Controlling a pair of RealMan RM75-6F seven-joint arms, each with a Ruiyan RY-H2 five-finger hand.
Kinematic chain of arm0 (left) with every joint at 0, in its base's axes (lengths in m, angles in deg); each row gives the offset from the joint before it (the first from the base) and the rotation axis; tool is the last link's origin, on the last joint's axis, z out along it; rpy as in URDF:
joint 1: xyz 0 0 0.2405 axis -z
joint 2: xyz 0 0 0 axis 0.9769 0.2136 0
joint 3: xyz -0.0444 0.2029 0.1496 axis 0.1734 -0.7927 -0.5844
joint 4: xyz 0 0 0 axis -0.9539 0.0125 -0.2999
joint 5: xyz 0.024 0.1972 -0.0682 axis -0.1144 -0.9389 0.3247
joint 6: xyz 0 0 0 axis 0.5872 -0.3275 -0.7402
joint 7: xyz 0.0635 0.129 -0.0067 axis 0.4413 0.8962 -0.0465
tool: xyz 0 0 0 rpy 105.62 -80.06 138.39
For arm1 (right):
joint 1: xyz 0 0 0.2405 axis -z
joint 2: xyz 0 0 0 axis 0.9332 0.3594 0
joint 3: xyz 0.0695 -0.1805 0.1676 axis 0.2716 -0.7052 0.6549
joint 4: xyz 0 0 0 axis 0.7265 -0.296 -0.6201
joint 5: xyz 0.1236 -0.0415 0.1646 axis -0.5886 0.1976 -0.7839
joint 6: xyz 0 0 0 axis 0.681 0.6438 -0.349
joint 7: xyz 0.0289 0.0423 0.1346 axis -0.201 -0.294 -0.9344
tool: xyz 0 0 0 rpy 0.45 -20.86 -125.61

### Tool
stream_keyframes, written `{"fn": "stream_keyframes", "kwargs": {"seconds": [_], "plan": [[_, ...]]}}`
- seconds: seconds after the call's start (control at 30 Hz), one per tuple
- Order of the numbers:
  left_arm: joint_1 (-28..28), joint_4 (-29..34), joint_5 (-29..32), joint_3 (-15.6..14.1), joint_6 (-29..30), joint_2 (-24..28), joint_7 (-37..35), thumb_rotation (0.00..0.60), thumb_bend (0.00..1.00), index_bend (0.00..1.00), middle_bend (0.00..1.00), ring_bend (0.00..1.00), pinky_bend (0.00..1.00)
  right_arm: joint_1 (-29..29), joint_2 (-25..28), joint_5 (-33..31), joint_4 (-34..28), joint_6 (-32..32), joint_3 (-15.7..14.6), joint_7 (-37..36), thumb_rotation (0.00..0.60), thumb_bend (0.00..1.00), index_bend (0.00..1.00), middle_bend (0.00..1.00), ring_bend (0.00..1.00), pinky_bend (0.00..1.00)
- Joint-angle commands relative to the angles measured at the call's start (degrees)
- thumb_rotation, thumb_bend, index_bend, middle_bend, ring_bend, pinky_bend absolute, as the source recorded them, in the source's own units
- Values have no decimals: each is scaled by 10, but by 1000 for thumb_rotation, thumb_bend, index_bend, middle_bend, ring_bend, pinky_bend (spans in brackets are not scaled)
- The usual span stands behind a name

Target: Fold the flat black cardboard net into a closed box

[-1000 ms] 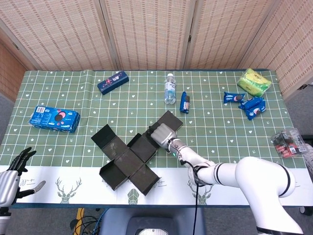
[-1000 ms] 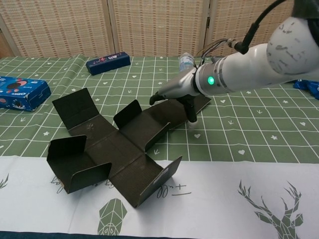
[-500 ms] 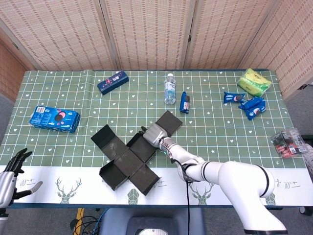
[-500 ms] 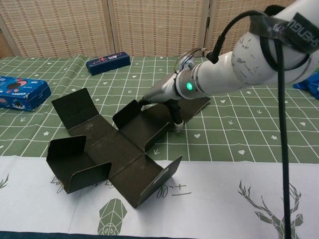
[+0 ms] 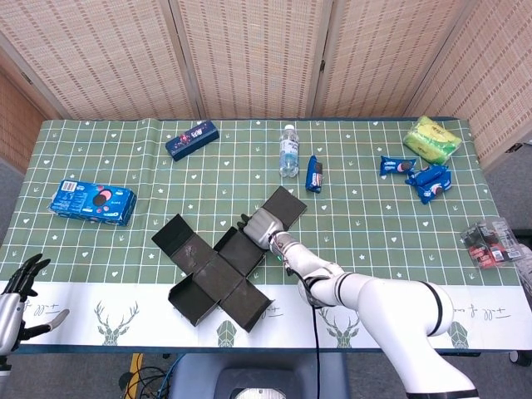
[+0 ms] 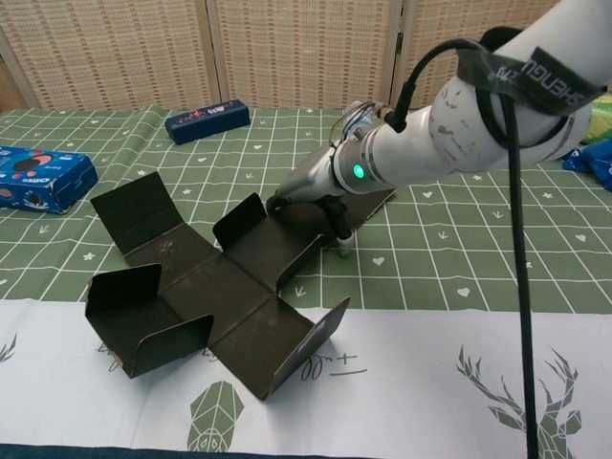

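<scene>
Right now, from the head view, the black cardboard net (image 5: 220, 270) lies near the front middle of the table (image 5: 374, 224), a cross shape with its long axis running diagonally from front-left to back-right. My right hand (image 5: 259, 226) sits on the back-right arm of that cross, so the bulk of the net lies to my left and toward me. My left hand (image 5: 18, 291) hangs well apart at the front-left corner, fingers spread and holding nothing; the right is plainly the nearer one.

From the chest view, my right hand (image 6: 311, 186) presses on the far-right panel, fingertips at the raised flap, thumb pointing down to the table beside the panel's edge. The hand does not pinch the cardboard. Several flaps already stand partly upright.
</scene>
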Motion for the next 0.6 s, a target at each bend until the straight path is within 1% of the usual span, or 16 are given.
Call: {"fn": "stream_keyframes", "kwargs": {"seconds": [0.03, 0.1, 0.2, 0.27, 0.37, 0.5, 0.6], "plan": [[0, -1, 0, 0, 0, 0, -1, 600, 163, 128, 92, 130, 417, 1, -1, 4, 0, 8, -2, -1, 600, 65, 0, 78, 676, 970], [0, -2, -1, 1, 0, 0, -3, 600, 162, 128, 92, 130, 416, 5, 1, 5, -4, 18, 1, -5, 600, 120, 23, 127, 676, 970], [6, -6, -9, 3, -3, 0, -8, 600, 163, 129, 92, 132, 417, 14, 10, 13, -21, 44, 6, -11, 600, 198, 129, 212, 685, 970], [15, -16, -19, 6, -7, -3, -13, 600, 162, 138, 94, 142, 417, 24, 25, 18, -45, 65, 12, -18, 600, 241, 187, 261, 700, 970], [35, -40, -33, 12, -21, -12, -23, 600, 162, 182, 125, 216, 435, 38, 54, 22, -90, 97, 15, -21, 600, 276, 225, 297, 709, 970], [73, -81, -58, 14, -54, -32, -34, 600, 162, 227, 178, 310, 511, 59, 92, 21, -146, 129, 15, -26, 600, 284, 247, 318, 715, 970], [103, -107, -79, 13, -79, -47, -46, 600, 162, 235, 191, 328, 543, 75, 108, 24, -172, 149, 13, -25, 600, 289, 257, 326, 718, 970]]}}
